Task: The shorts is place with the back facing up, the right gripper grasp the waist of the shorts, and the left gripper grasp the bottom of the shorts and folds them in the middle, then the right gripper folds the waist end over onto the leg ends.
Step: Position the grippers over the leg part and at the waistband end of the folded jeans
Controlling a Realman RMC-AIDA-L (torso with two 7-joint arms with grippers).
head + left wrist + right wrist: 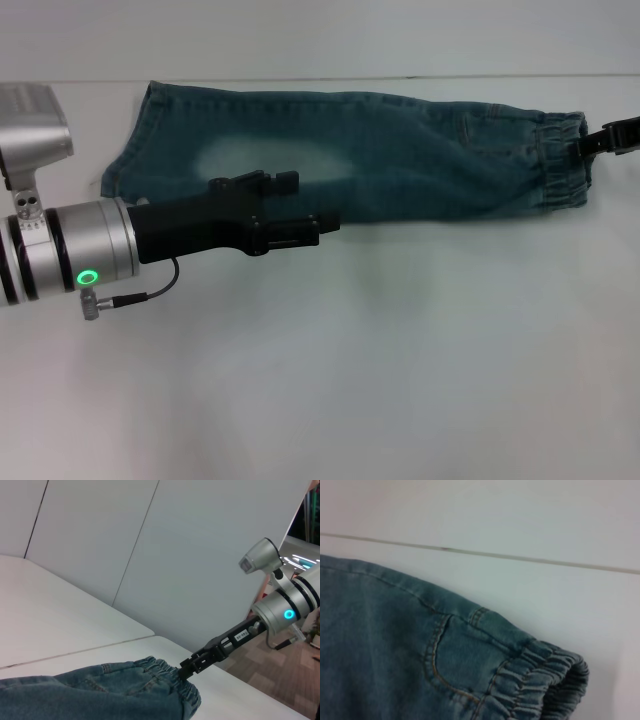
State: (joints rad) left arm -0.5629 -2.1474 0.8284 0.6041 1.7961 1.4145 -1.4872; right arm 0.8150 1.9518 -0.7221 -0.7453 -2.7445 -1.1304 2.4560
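On the white table [420, 380], right pincer [590, 143] grips the shorts [400, 150] waistband; left pincer [300, 205] hovers, state unclear

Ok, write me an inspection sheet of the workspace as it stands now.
Surface: white table, a seam line along its far side.
Job's things: denim shorts folded lengthwise into one long strip, elastic waist end toward the robot's right, leg ends toward its left.
Clutter: nothing seen.
Grippers: right gripper shut on the waist end; left gripper above the leg half, holding nothing.
Cables: thin black cable looping under the left wrist.
Surroundings: white wall panels behind the table; tiled floor beyond its edge.
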